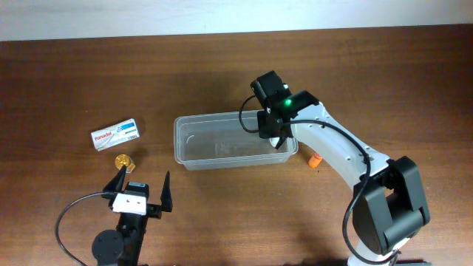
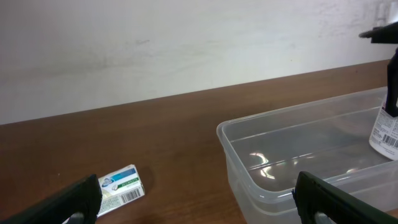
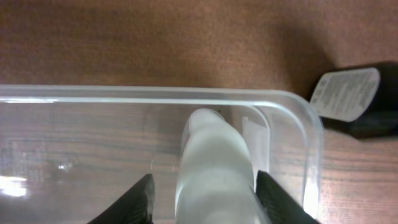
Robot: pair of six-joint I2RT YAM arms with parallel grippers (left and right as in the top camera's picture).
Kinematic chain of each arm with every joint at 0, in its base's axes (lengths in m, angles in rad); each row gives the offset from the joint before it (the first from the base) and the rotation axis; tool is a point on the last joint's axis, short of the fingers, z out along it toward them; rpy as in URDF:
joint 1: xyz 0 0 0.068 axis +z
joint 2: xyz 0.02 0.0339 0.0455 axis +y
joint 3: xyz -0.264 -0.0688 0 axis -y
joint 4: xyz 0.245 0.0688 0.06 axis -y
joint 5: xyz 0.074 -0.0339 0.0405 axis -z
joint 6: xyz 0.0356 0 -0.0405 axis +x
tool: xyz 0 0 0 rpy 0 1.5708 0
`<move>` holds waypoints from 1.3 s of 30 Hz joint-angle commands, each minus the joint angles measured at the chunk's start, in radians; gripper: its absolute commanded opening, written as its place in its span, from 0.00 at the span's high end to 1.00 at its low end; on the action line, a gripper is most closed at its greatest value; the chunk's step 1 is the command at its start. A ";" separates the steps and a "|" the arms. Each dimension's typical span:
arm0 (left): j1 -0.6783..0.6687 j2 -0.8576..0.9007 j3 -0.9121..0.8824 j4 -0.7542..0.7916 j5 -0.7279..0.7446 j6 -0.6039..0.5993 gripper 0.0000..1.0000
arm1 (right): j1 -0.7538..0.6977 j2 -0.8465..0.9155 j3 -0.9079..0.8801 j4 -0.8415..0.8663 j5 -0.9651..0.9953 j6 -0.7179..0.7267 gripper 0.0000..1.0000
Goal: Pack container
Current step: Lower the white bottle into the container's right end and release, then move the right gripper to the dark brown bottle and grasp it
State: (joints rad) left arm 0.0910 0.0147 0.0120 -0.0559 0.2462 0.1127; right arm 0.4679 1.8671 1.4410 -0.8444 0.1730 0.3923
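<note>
The container (image 1: 222, 140), a clear rectangular tub, sits mid-table. My right gripper (image 1: 270, 124) hangs over its right end. In the right wrist view a white bottle (image 3: 214, 168) stands between the fingers (image 3: 205, 193) inside the container (image 3: 292, 106). The right finger touches the bottle and a gap shows at the left finger, so the jaws are open. The left wrist view shows the bottle's label (image 2: 385, 132) inside the container (image 2: 249, 155). My left gripper (image 1: 142, 188) is open and empty near the front edge, and its fingers show in the left wrist view (image 2: 198, 202).
A white and blue box (image 1: 116, 134) (image 2: 121, 185) lies left of the container. A small gold object (image 1: 123, 159) lies below it. An orange piece (image 1: 315, 159) shows beside the right arm. A dark bottle with a white label (image 3: 351, 99) lies outside the container's right end.
</note>
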 commanded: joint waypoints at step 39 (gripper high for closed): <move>-0.001 -0.009 -0.003 -0.005 -0.006 0.009 0.01 | -0.332 0.144 0.459 -0.327 -0.116 -0.160 0.34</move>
State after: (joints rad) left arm 0.0910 0.0147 0.0120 -0.0559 0.2462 0.1123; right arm 0.1452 1.9686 1.8881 -1.1736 0.0650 0.2432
